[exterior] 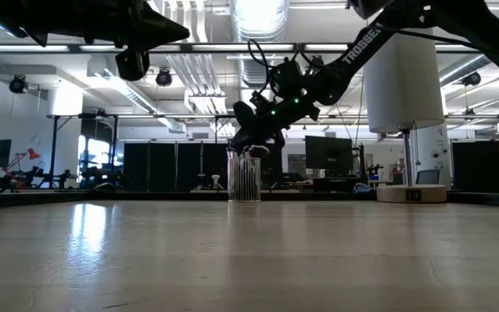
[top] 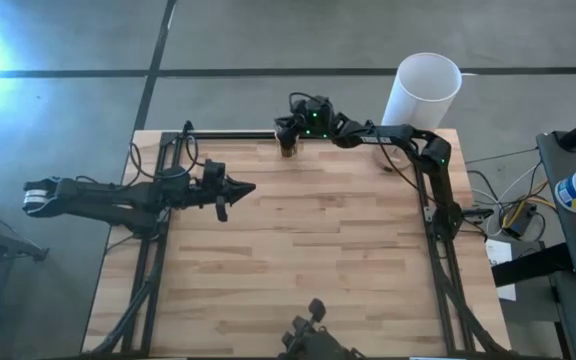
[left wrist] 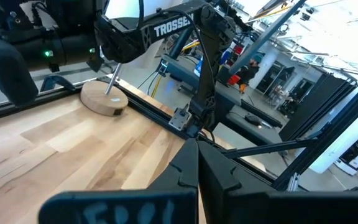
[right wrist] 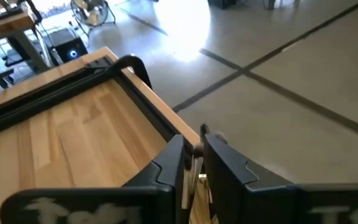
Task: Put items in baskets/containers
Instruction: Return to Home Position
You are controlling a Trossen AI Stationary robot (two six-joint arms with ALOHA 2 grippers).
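A small clear glass cup (exterior: 243, 178) stands near the table's far edge (top: 288, 151), with several thin dark makeup brushes upright inside it. My right gripper (exterior: 251, 146) hangs just above the cup's mouth (top: 288, 138), part open around one thin brush (right wrist: 196, 163). In the right wrist view the fingers hide the cup. My left gripper (top: 245, 188) is shut and holds nothing. It hovers over the table's left half, well clear of the cup, and its closed fingers (left wrist: 197, 171) point toward the right side. My right gripper is closing on a thin makeup brush between its two fingers (right wrist: 169, 167). The brush's shaft (right wrist: 196, 155) runs along the fingers, and its small end (right wrist: 204, 130) sticks out past their tips. The gripper comes from above, slanting down over the cup. The fingers hide the brush's lower part.
A tall white cylinder (top: 426, 88) on a round wooden base (left wrist: 104, 99) stands at the far right corner, close behind my right arm. Black frame rails (top: 230, 134) run along the far edge and both sides. Bare wood (top: 318, 250) fills the middle and near part.
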